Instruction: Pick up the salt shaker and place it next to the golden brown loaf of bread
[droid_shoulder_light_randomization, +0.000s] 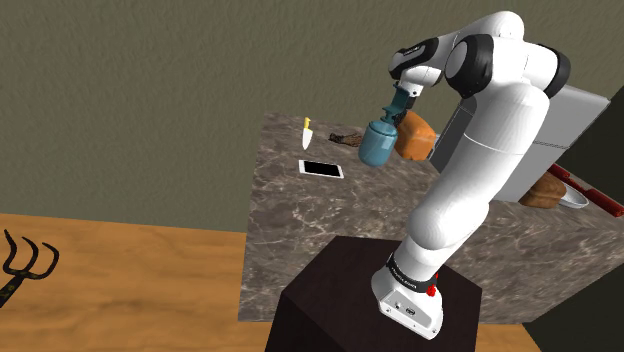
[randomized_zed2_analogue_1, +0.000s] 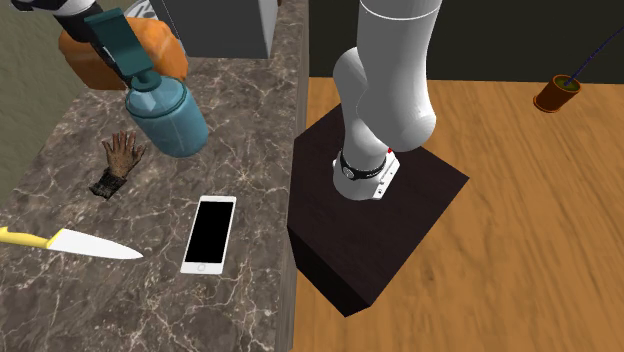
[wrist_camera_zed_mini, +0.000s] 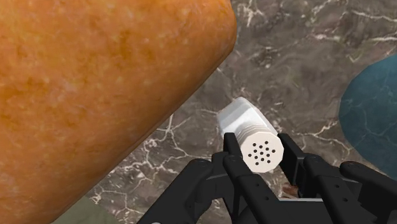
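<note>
In the wrist view a white salt shaker (wrist_camera_zed_mini: 251, 135) sits clasped between my two black fingers (wrist_camera_zed_mini: 233, 157), its perforated cap facing the camera. My gripper (wrist_camera_zed_mini: 262, 156) is shut on it over the marbled countertop (wrist_camera_zed_mini: 299, 57), close beside the golden brown loaf (wrist_camera_zed_mini: 95, 95). I cannot tell whether the shaker's base touches the counter. In the shoulder view my gripper (droid_shoulder_light_randomization: 402, 90) hangs by the loaf (droid_shoulder_light_randomization: 417, 136), partly behind a teal pump bottle (droid_shoulder_light_randomization: 378, 144). The second exterior view shows that bottle (randomized_zed2_analogue_1: 166, 116) standing in front of the loaf (randomized_zed2_analogue_1: 160, 46).
On the counter lie a white phone (randomized_zed2_analogue_1: 210, 233), a yellow-handled knife (randomized_zed2_analogue_1: 70, 243) and a brown glove-like object (randomized_zed2_analogue_1: 119, 163). A grey appliance (droid_shoulder_light_randomization: 572, 118), another loaf (droid_shoulder_light_randomization: 546, 190) and a red tool (droid_shoulder_light_randomization: 592, 192) stand at the shoulder view's right. The counter edge borders a wooden floor (randomized_zed2_analogue_1: 520, 230).
</note>
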